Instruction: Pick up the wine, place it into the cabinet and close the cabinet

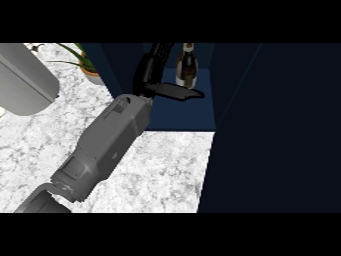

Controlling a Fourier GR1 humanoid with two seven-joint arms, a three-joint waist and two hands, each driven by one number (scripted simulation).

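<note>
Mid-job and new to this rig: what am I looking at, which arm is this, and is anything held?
This single view looks down from the robot's head at a marbled counter. The grey forearm coming in from the lower left ends in the black left hand; the right hand is out of view. The wine bottle stands upright inside the dark blue cabinet, just right of the fingers, which look open, not curled round it. A potted plant sits at the counter's back. Nothing appears held.
</note>
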